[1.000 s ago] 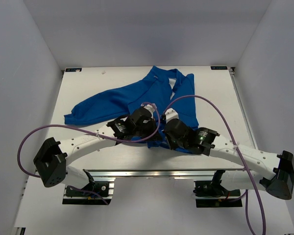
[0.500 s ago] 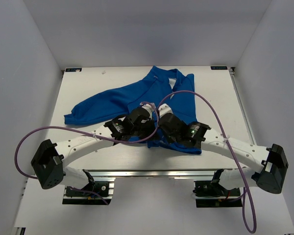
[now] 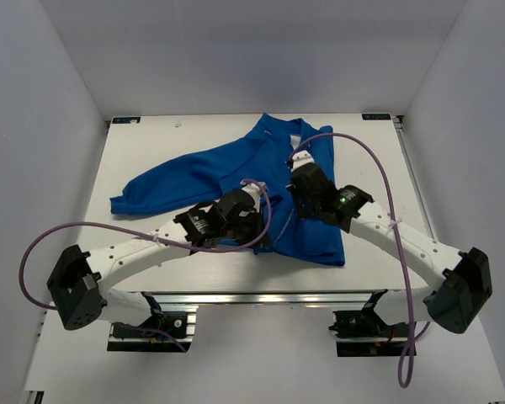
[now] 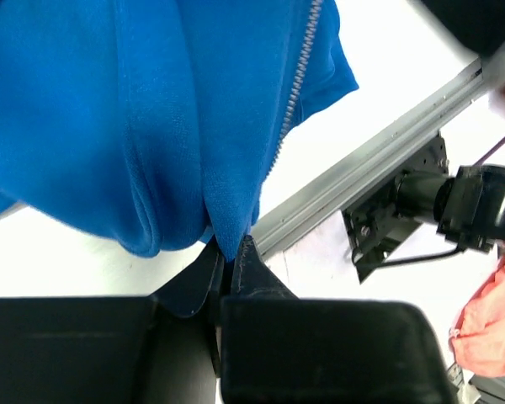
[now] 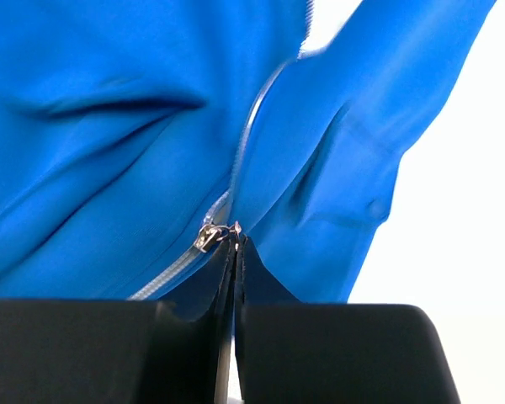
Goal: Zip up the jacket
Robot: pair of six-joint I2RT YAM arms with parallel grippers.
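The bright blue jacket [image 3: 202,172] lies spread on the white table, collar at the far side and one sleeve reaching left. My left gripper [image 3: 259,236] sits at the near hem and is shut on a fold of the hem fabric [image 4: 227,248]. The silver zipper [image 4: 296,84] runs up from there. My right gripper [image 3: 297,168] is further up the front, about halfway to the collar, shut on the zipper pull [image 5: 234,229] beside the slider [image 5: 209,236]. Closed zipper teeth [image 5: 164,273] trail back towards my fingers.
An aluminium rail [image 3: 261,296] runs along the table's near edge, also seen as a rail [image 4: 379,160] in the left wrist view. Purple cables [image 3: 379,181] arc over both arms. White walls enclose the table [image 3: 151,143]. A pink-orange cloth [image 4: 488,320] lies beyond the edge.
My right gripper has travelled from near the hem up the jacket front towards the collar, drawing the slider along. My left gripper has kept its hold at the hem.
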